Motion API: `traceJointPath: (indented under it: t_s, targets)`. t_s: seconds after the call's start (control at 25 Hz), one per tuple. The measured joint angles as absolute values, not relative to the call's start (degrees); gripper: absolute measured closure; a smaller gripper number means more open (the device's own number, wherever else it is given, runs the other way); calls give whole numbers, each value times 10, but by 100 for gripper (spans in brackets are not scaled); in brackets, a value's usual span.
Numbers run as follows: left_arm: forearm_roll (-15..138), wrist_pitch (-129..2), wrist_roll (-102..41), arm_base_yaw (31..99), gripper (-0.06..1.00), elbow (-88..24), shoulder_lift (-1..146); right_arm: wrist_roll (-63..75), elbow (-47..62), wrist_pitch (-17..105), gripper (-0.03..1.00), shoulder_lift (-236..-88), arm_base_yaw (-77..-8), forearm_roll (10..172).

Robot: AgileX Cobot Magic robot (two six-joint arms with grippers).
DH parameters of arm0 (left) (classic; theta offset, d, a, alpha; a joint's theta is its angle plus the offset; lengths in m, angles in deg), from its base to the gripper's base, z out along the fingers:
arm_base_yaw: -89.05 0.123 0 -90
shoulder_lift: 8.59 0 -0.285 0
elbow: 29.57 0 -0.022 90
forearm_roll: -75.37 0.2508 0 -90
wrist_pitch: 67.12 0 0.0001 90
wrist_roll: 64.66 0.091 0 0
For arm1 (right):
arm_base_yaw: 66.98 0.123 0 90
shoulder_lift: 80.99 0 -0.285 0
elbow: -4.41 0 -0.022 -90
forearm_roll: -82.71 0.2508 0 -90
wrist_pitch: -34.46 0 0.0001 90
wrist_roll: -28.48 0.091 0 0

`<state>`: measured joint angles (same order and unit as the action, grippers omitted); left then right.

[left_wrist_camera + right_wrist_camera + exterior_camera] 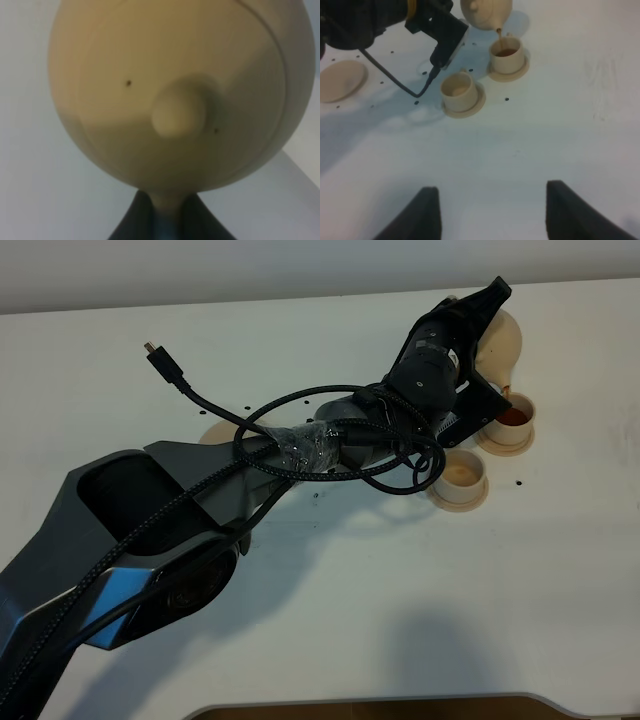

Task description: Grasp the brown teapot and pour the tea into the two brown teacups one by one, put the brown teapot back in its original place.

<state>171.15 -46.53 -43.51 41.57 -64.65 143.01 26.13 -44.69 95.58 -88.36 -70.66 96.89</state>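
Gripping handle of round tan clay teapot (130,60) in closed left gripper (167,225); pour slowly, spout centred over small tan clay teacup (507,61).

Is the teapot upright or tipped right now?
Tipped. The brown teapot leans spout-down over one teacup, and a thin brown stream falls from it into that cup.

Your left arm (200,510) is stretching from the near left diagonally across to the far right, with its wrist (430,355) angling upward. Your left gripper (492,295) is clamping tight on the brown teapot (175,90), seemingly by the handle, though the wrist view is too blurred to be sure. Your right gripper (492,215) is hovering, looking downward, its fingers (427,215) standing about half open.
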Motion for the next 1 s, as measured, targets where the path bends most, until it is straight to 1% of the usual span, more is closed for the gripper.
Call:
traceJointPath:
  t_s: [0.84,1.0]
  targets:
    - [1713,-471,-436,416,80,-646,1430,261,-447,956,49,-884,-707,969]
    - [1683,-476,-439,416,80,-646,1430,261,-447,956,49,-884,-707,969]
